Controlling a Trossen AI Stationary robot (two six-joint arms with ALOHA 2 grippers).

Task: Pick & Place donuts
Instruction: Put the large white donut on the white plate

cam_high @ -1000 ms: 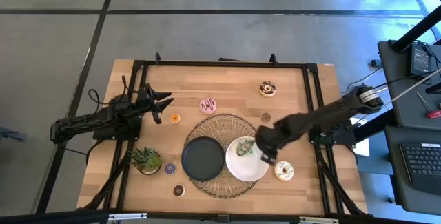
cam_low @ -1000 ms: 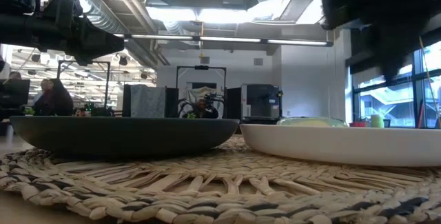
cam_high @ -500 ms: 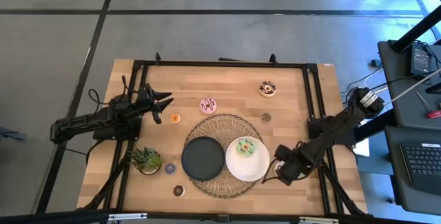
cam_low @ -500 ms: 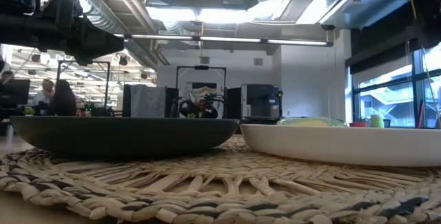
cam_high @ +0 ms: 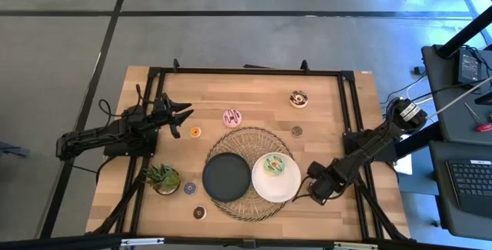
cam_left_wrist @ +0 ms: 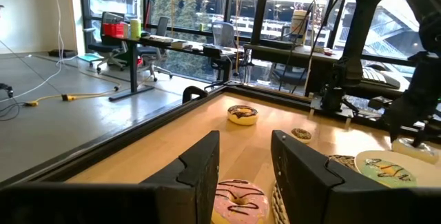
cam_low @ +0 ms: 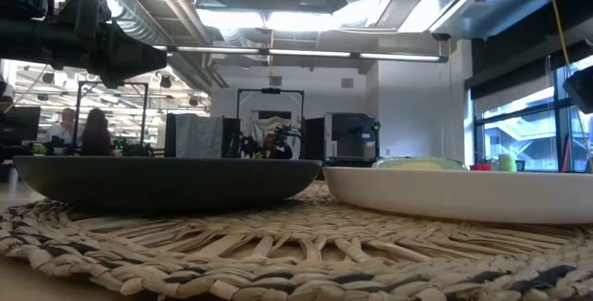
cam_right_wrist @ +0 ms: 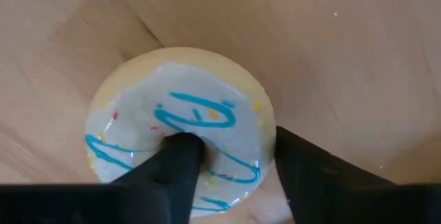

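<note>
My right gripper (cam_high: 314,192) (cam_right_wrist: 233,140) is down at the near right of the table, open, over the cream donut (cam_right_wrist: 179,110) with blue squiggles, which lies flat on the wood. One finger stands in its hole, the other outside its rim. The green donut (cam_high: 274,165) lies on the white plate (cam_high: 286,189). The pink donut (cam_high: 231,117) (cam_left_wrist: 238,200), chocolate-and-white donut (cam_high: 298,98), and the orange (cam_high: 195,132), brown (cam_high: 297,131), purple (cam_high: 190,188) and dark (cam_high: 200,212) minis lie on the table. My left gripper (cam_high: 184,119) (cam_left_wrist: 244,169) waits open at the left. My right gripper comes at the cream donut from above, pointing down. One finger (cam_right_wrist: 180,156) is in the donut's hole and the other finger (cam_right_wrist: 306,165) is beside its outer rim (cam_right_wrist: 265,124). I cannot tell whether either finger touches it. The donut lies flat on the table.
A round woven mat (cam_high: 254,138) in the table's middle bears a black plate (cam_high: 227,177) and the white plate. A small potted plant (cam_high: 164,178) stands near the left near corner. Black frame rails (cam_high: 350,111) run along the table's edges. People show in the room beyond.
My right gripper has moved from over the white plate, beside the green donut, toward the table's near right and down onto the cream donut. In the last half second it has barely shifted. The green donut has stayed on the white plate.
</note>
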